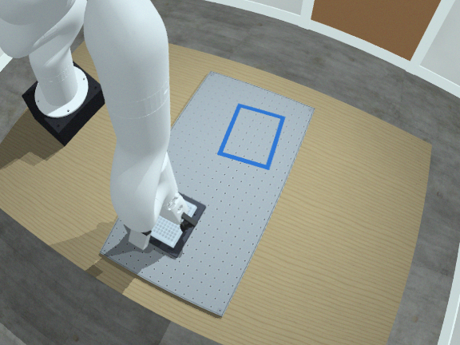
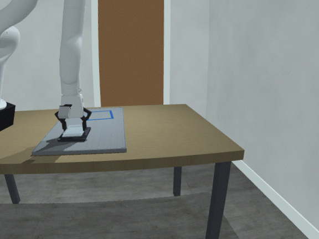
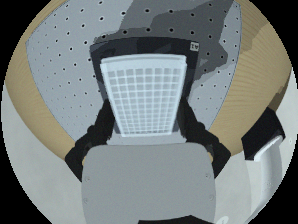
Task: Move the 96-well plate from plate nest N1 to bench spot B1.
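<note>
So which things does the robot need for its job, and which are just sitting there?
Needed:
- white 96-well plate, clamped in the gripper
- black plate nest under it
- blue taped outline
- grey deck

Just there:
- wooden table
- black arm base
- brown wall panel

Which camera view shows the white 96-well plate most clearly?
The wrist view: the white 96-well plate fills its centre, well grid plain, held by the claw. In the top view the arm covers part of it; in the exterior view it is small.
</note>
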